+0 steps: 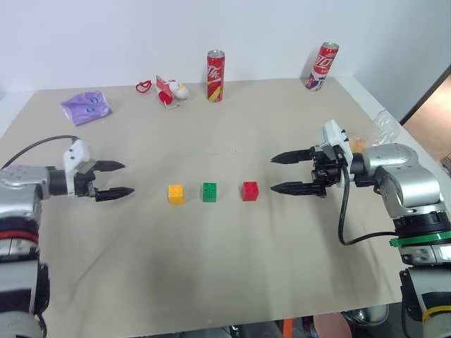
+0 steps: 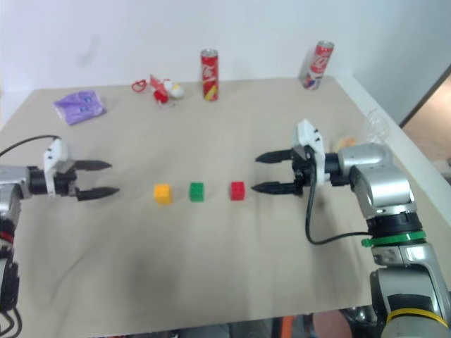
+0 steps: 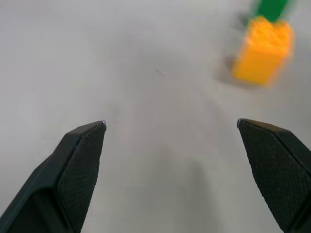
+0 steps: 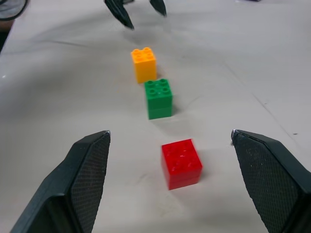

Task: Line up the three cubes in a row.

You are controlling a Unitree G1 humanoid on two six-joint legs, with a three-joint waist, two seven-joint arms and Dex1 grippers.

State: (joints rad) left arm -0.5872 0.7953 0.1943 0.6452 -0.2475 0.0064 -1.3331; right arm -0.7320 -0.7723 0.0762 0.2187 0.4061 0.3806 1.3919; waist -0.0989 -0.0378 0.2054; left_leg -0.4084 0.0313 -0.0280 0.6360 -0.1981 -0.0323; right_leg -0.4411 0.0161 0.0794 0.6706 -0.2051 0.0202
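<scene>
Yellow cube [image 1: 175,193], green cube [image 1: 209,191] & red cube [image 1: 250,191] sit mid-surface [image 1: 232,274] in a 9-to-3 o'clock row w/ gaps, looks done, so left pincer [image 1: 116,179] & right pincer [image 1: 289,173] hang spread, empty, off each end.

Silver-grey arms, white wrist blocks, black textured fingers [image 4: 90,174] tapering to points, black cables, green ring and yellow band on right arm [image 1: 402,186]
</scene>
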